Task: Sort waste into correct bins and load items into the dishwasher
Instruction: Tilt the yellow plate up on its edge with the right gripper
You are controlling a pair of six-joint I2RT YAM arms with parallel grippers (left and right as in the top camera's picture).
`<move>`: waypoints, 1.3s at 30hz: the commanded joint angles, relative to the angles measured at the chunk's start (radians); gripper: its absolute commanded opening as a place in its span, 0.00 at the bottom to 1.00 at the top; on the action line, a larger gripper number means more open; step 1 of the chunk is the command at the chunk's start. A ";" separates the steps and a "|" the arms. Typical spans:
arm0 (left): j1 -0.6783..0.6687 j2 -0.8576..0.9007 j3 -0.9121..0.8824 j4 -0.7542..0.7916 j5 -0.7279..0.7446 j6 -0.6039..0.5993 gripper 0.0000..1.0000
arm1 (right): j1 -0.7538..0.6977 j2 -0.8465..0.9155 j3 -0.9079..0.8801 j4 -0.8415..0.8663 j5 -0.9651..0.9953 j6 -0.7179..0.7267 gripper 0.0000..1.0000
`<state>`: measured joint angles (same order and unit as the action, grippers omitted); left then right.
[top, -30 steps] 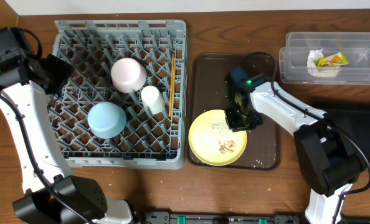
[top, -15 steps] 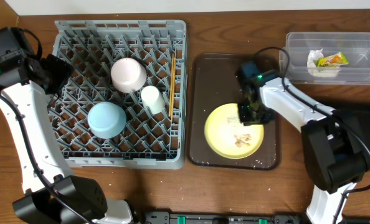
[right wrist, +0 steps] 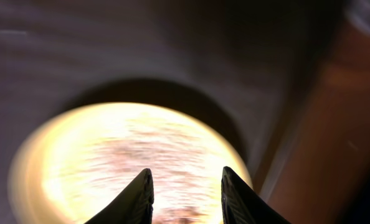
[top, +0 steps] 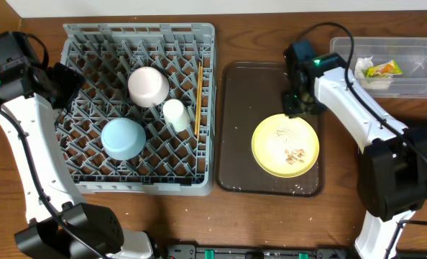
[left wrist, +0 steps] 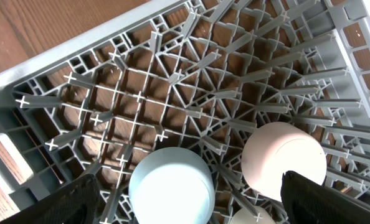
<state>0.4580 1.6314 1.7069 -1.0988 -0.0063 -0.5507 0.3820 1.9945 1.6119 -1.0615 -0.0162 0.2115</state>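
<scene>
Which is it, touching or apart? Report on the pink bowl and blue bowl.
Apart. Left wrist view shows grey rack pegs between pink bowl and blue bowl.

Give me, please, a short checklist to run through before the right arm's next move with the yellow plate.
1. Yellow plate flat on the brown tray: ok.
2. Crumbs off the plate: not ok, they lie on it.
3. Right gripper open and empty: ok.
4. Its clearance above the plate's rim: cannot tell, the wrist view is blurred.
5. Tissue and wrapper in the clear tub: ok.
6. Free pegs in the grey rack for the plate: ok, the front rows look bare.
</scene>
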 commanded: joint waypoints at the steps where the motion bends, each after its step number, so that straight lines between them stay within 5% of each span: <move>1: 0.002 0.002 -0.001 -0.004 -0.006 -0.008 0.93 | 0.078 0.002 0.015 -0.006 -0.156 -0.112 0.46; 9: 0.002 0.002 -0.001 -0.004 -0.006 -0.008 0.93 | 0.285 0.004 -0.054 0.059 -0.071 -0.041 0.71; 17: 0.002 0.002 -0.001 -0.004 -0.006 -0.008 0.93 | 0.407 0.004 -0.156 0.108 0.081 0.021 0.75; 22: 0.002 0.002 -0.001 -0.004 -0.006 -0.008 0.93 | 0.420 0.004 -0.209 0.113 0.099 0.046 0.70; 39: 0.002 0.002 -0.001 -0.004 -0.006 -0.008 0.93 | 0.423 0.004 -0.311 0.214 0.164 0.222 0.33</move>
<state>0.4580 1.6314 1.7069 -1.0988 -0.0063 -0.5507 0.7933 1.9945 1.3220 -0.8505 0.0868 0.3733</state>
